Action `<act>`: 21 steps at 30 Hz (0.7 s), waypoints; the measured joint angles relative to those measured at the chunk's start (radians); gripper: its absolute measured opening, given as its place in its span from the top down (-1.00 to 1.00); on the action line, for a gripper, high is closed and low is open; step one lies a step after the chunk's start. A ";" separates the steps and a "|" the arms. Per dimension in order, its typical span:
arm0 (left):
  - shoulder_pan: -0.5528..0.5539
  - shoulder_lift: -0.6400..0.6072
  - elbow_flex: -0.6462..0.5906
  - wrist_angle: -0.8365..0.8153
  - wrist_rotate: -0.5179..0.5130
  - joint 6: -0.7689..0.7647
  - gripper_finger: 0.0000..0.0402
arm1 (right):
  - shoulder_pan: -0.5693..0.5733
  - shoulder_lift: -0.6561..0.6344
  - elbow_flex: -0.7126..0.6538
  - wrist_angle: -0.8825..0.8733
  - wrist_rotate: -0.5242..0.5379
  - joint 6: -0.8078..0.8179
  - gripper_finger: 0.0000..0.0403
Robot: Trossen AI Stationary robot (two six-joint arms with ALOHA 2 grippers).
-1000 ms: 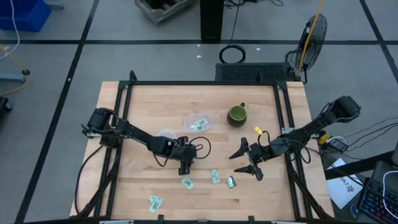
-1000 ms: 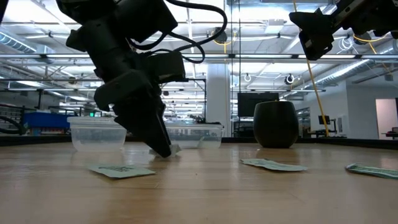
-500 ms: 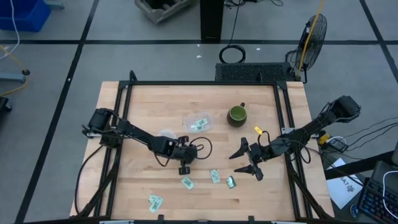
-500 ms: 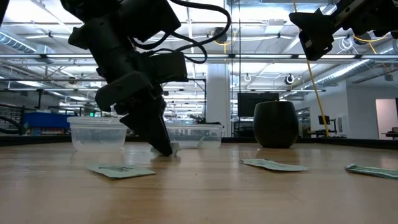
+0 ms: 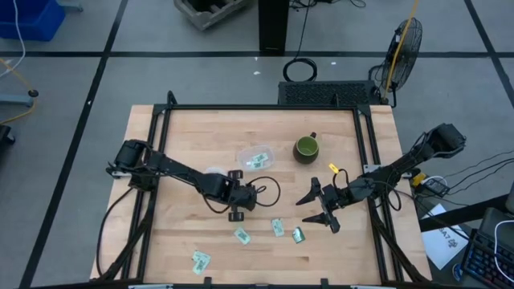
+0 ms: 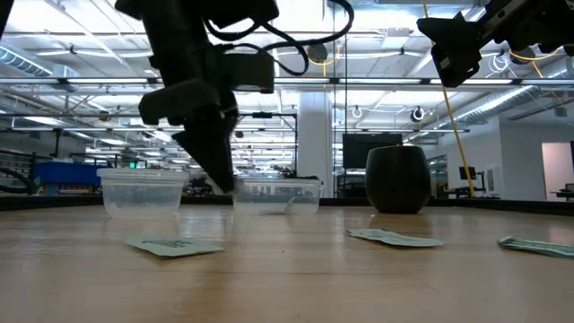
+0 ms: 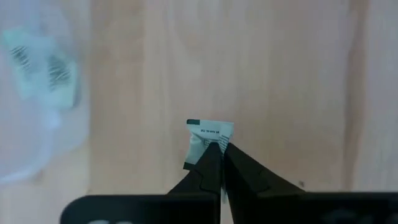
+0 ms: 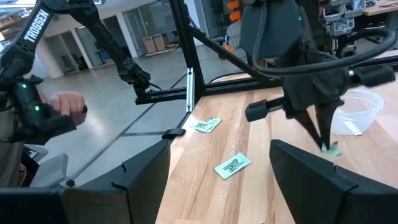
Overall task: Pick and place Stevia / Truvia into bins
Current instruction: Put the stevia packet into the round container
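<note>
My left gripper (image 5: 235,213) hangs above mid-table, shut on one pale green-and-white Stevia sachet (image 7: 210,132), which also shows under the fingers in the right wrist view (image 8: 332,149). Several more sachets lie flat on the wood near the front edge (image 5: 242,235) (image 5: 278,227) (image 5: 298,234). The rounded-square clear bin (image 5: 257,156) holds sachets, and the small round bin (image 5: 214,172) stands to its left. My right gripper (image 5: 305,210) hovers open at the right, above the table, with nothing between its fingers. My left gripper pinches one short end of the sachet (image 7: 208,143) between its two fingertips. The fingers (image 6: 221,178) come from above and point down. The sachet hangs below them, clear of the table.
A dark green mug (image 5: 306,148) stands right of the square bin. A black frame (image 5: 257,107) runs around the table. Beyond the table's edge a person's hand (image 8: 65,106) shows in the right wrist view. Bare wood lies between the two grippers.
My left gripper has shut on the sachet lying on the table and has risen straight up with it. The sachet now hangs clear of the wood.
</note>
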 joint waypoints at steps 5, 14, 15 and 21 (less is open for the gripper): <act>-0.020 -0.026 0.027 -0.141 -0.090 -0.067 0.88 | 0.000 0.000 0.000 0.000 -0.002 0.000 -0.33; -0.087 -0.269 -0.050 -0.234 -0.247 -0.247 0.84 | 0.000 -0.001 0.000 -0.007 -0.006 0.000 -0.33; -0.091 -0.301 -0.074 -0.236 -0.254 -0.270 0.84 | 0.000 -0.001 0.000 -0.007 -0.007 0.000 -0.33; -0.089 -0.470 -0.282 -0.164 -0.302 -0.440 0.84 | 0.000 0.000 0.000 -0.008 -0.008 0.002 -0.33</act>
